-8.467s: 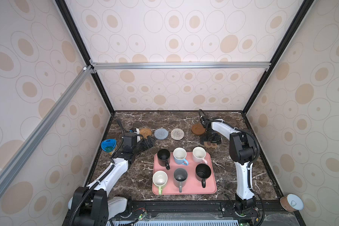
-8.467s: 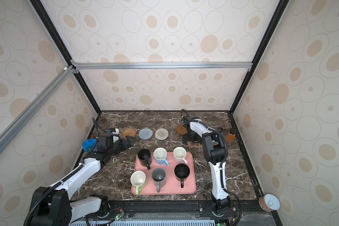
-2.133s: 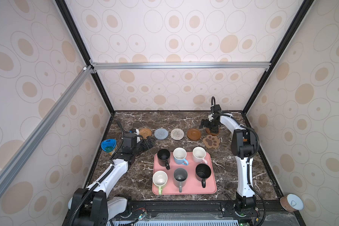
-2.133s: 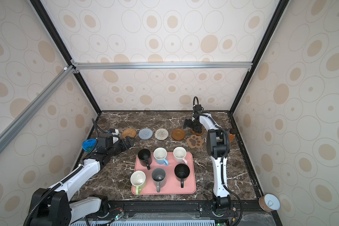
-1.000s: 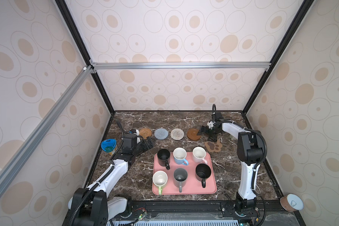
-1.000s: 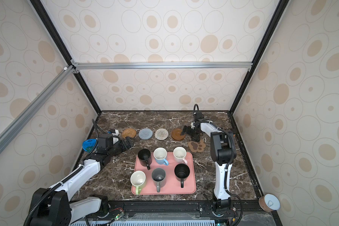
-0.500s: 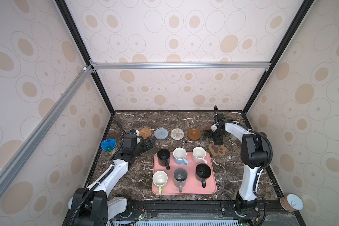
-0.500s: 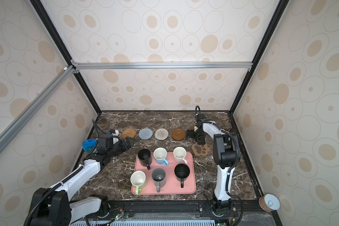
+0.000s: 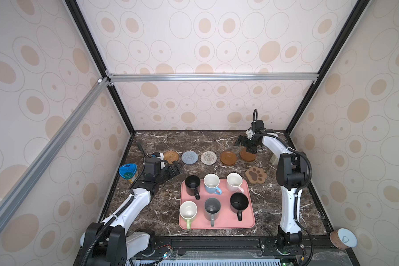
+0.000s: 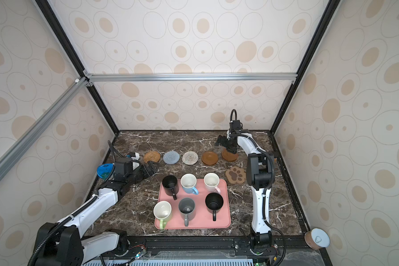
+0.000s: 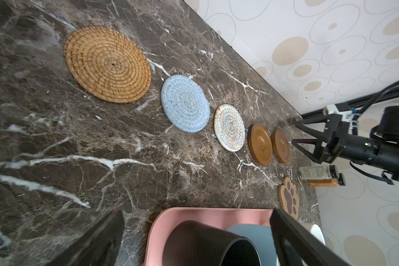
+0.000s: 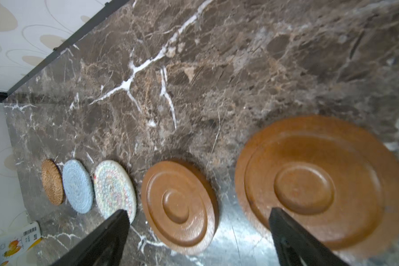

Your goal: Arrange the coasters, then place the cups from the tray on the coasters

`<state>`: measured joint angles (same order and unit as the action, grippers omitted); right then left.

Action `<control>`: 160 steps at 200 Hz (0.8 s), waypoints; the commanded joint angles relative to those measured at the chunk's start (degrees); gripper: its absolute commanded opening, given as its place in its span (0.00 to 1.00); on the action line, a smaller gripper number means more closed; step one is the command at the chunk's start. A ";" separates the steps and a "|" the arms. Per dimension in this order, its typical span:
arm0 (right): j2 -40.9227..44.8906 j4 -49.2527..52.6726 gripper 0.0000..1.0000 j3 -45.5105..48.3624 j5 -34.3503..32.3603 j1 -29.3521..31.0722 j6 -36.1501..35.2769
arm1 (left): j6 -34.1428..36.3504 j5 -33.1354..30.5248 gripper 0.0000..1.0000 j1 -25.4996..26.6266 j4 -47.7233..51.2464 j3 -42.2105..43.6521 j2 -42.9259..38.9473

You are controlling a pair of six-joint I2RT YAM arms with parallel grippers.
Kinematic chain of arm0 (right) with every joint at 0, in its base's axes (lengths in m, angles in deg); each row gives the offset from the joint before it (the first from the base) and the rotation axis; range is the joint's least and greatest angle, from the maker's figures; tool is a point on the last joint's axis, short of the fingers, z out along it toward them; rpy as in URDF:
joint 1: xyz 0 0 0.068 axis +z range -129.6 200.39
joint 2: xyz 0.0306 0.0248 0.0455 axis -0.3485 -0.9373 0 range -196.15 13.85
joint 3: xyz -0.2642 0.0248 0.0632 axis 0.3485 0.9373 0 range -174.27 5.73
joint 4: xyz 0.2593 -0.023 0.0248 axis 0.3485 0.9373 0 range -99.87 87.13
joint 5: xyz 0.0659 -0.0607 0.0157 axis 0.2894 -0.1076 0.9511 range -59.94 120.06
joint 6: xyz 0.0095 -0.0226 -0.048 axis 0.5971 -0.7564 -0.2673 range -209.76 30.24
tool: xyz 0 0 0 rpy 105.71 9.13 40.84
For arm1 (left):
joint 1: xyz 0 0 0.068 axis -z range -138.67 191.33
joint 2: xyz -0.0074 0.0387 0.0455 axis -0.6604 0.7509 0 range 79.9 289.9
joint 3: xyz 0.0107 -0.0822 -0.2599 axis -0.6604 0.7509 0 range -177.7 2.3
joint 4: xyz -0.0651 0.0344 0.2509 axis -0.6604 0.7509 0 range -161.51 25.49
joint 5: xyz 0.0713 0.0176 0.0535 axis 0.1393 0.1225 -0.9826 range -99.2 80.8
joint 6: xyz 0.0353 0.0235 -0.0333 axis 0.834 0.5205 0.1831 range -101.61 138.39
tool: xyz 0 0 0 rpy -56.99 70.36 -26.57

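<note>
Right gripper hangs over the far right end of the coaster row, jaws spread wide with nothing between them. The wrist view puts one fingertip over the end wooden disc, though I cannot tell whether it touches the wood. Within the last couple of seconds the paw coaster has slid out of the row, nearer the far right corner of the tray. That end wooden disc now lies bare beside the other wooden disc. So five rounds stand in line: rattan coaster, blue-grey coaster, cream coaster and the two discs. By my reckoning only the paw coaster is left to line up before the mugs come off the tray, where all six sit. Left gripper is likewise wide open and empty, held well up just beside the tray, near the black mug.
</note>
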<state>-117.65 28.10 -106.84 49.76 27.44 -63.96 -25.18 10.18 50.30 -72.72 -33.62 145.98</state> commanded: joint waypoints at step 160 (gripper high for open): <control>1.37 6.43 0.99 12.29 1.21 -0.10 -6.30 | 0.03 -1.10 1.00 -0.29 1.88 -3.22 2.09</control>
<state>-116.38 29.07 -99.34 50.42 27.23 -68.68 -25.12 9.76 50.30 -71.02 -34.34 147.53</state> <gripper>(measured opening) 0.987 0.999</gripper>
